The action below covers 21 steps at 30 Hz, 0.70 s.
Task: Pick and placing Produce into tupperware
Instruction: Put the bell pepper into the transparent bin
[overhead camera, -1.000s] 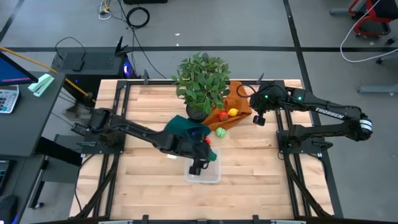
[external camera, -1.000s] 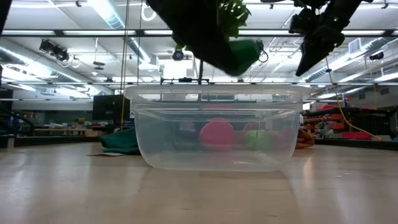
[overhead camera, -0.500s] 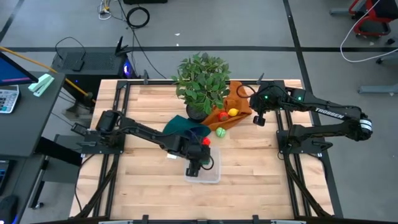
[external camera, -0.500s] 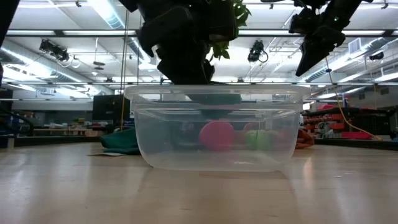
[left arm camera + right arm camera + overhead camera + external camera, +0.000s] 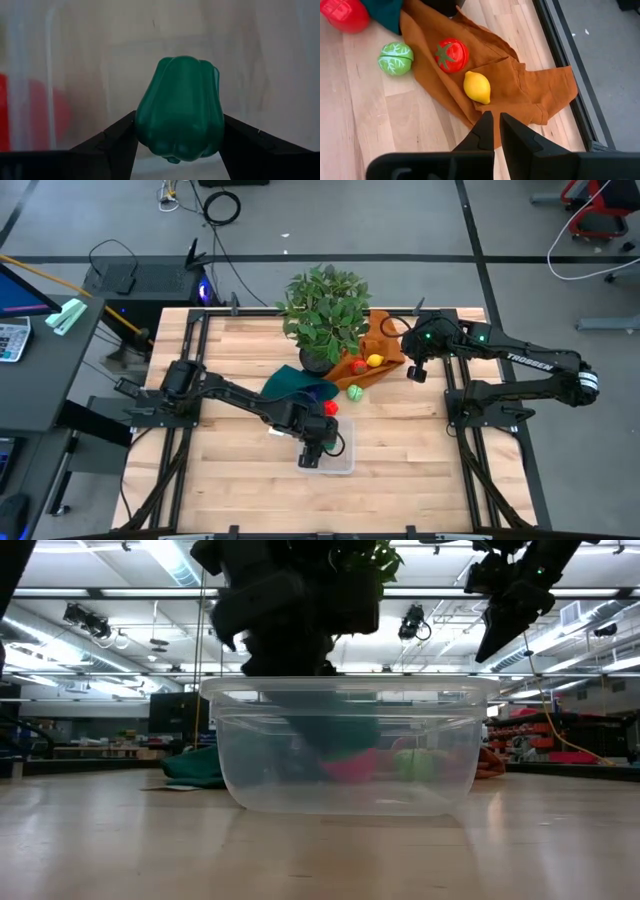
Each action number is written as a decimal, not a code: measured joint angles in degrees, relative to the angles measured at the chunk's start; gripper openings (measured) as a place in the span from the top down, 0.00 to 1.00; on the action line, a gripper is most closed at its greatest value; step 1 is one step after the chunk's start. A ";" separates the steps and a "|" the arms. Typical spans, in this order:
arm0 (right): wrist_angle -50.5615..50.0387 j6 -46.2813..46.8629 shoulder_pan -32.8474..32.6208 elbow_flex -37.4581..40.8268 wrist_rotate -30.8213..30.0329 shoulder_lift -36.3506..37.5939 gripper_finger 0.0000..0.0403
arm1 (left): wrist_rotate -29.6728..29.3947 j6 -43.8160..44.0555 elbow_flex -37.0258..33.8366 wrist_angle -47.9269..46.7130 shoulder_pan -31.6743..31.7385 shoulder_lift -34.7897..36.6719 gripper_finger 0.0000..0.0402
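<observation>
Left gripper [image 5: 178, 145] fingers clamp a green pepper [image 5: 179, 120] inside the tupperware [image 5: 349, 748]; "TROSSEN"-marked right gripper [image 5: 494, 131] fingers nearly closed, empty.

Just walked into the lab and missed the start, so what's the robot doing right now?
The left claw is shut on a green toy pepper and holds it down inside the clear tupperware at the front of the table. The right claw, shut and empty, waits above the orange cloth, where a tomato and a lemon lie. A green cabbage sits on the wood beside it.
</observation>
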<state>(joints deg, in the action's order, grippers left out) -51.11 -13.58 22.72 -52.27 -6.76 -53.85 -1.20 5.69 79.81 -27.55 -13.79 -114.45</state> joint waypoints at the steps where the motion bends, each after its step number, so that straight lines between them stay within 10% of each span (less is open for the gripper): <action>1: 0.01 0.00 0.00 0.00 0.00 0.01 1.00 | 0.00 0.10 -0.04 -0.21 0.01 -0.01 0.38; 21: 0.07 0.02 0.00 0.00 0.01 0.01 1.00 | 2.48 0.15 0.01 1.32 0.00 -2.33 0.40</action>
<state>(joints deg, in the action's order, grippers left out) -51.05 -13.56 22.72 -52.27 -6.75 -53.84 1.28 5.85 79.82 -26.23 -13.79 -116.78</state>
